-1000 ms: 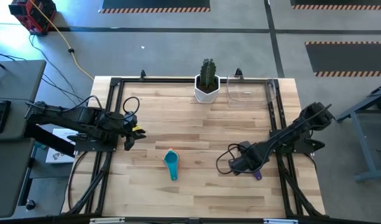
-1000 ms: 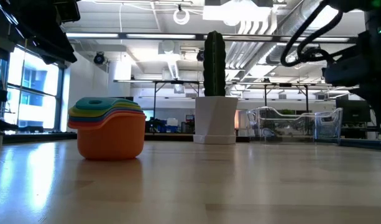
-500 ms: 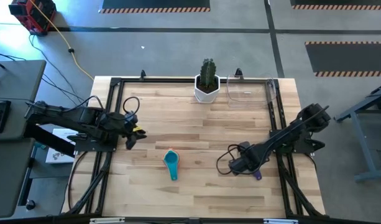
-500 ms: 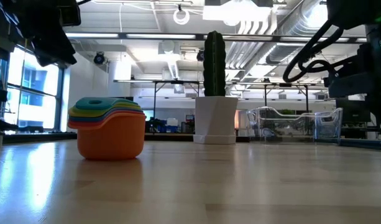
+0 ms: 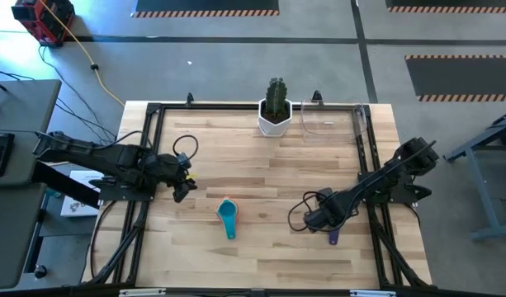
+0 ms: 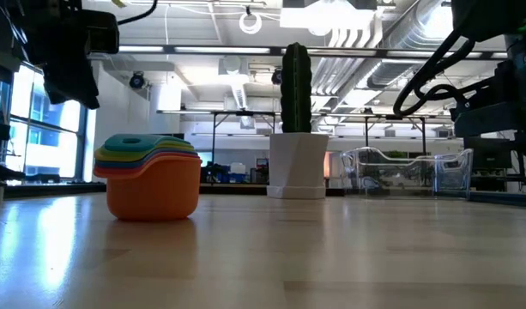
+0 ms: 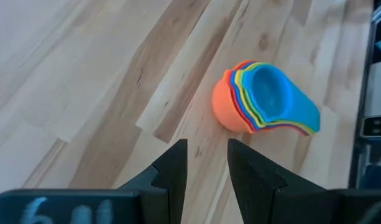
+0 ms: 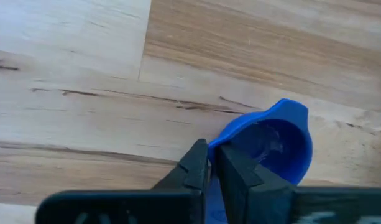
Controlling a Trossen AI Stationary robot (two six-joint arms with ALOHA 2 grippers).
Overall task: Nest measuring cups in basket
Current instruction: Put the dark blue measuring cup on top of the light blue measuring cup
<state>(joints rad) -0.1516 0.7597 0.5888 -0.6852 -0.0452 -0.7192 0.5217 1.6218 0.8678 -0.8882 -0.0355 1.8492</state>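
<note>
A stack of nested measuring cups (image 5: 228, 219), orange outermost and light blue innermost, rests mouth up on the table's middle (image 7: 258, 99) (image 6: 151, 176). My left gripper (image 5: 183, 186) hovers open to its left, fingers (image 7: 173, 167) slanting down toward it. A single purple-blue cup (image 5: 333, 238) lies on the wood right of the middle, with my right gripper (image 5: 322, 219) shut on it from above. The clear basket (image 5: 331, 120) stands at the far edge, right of the cactus pot. My right gripper points straight down, its two fingers (image 8: 196, 165) closed together at the bowl's edge (image 8: 230, 134) on the cup's handle side. A thin strip of blue (image 8: 211, 194) shows between them; the fingers hide the rest of the contact. The cup rests mouth up on the table.
A white pot with a cactus (image 5: 275, 111) stands at the far edge beside the basket (image 6: 408, 172). Black frame rails (image 5: 145, 165) run along the table's left and right sides. Bare wood lies between the stack and the basket.
My right gripper has shut on the purple-blue cup, and the cup's visible part has shifted a little toward the near edge. My left gripper has gone right and down toward the stack, rolling somewhat, and stays open.
</note>
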